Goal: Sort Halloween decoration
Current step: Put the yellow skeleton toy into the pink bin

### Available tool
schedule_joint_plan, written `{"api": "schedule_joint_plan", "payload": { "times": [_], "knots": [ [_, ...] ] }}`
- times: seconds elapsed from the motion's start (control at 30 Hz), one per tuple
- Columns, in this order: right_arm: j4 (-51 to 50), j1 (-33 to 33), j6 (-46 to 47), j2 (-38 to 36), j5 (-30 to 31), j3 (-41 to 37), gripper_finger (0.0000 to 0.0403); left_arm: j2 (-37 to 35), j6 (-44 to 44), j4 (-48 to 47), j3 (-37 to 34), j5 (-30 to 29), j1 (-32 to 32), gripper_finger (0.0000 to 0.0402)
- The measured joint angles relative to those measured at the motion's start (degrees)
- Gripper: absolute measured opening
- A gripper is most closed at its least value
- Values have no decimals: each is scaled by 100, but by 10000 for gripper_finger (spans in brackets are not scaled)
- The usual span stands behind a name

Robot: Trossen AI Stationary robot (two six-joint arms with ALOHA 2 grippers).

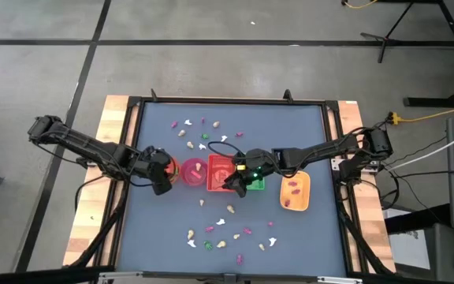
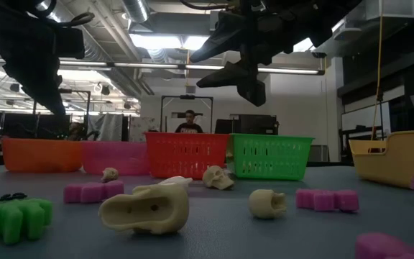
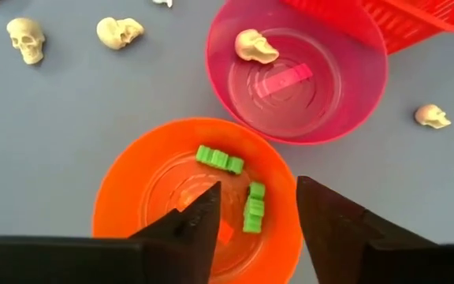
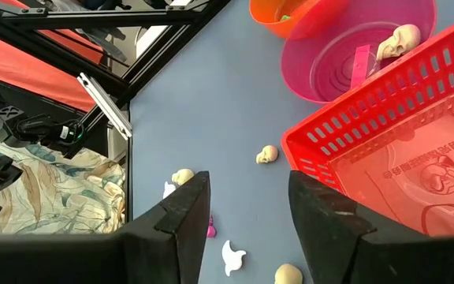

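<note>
Lying scattered, tiny pink, green, cream trinkets (image 1: 209, 229)

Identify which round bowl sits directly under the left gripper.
The orange bowl, holding green trinkets, lies beneath the open left gripper; the pink bowl beside it holds a cream skull.

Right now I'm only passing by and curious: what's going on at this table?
Two robot arms are sorting tiny Halloween trinkets into containers. The left gripper hovers open over the orange bowl, which holds green pieces. The pink bowl holds a cream skull. The right gripper, jaws open and empty, is beside the red basket.
</note>
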Motion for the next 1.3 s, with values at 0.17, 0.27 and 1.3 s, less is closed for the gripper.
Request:
{"api": "schedule_joint_plan", "payload": {
  "times": [0.17,0.27,1.3],
  "knots": [
    [0,0,-1,0,0,0,172,0,11,257,0,7,0,174],
    [-2,0,-1,0,0,0,172,0,15,526,0,7,0,178],
    [-22,0,-215,0,-63,-2,172,2015,-3141,4650,643,553,-1632,177]
  ]
}}
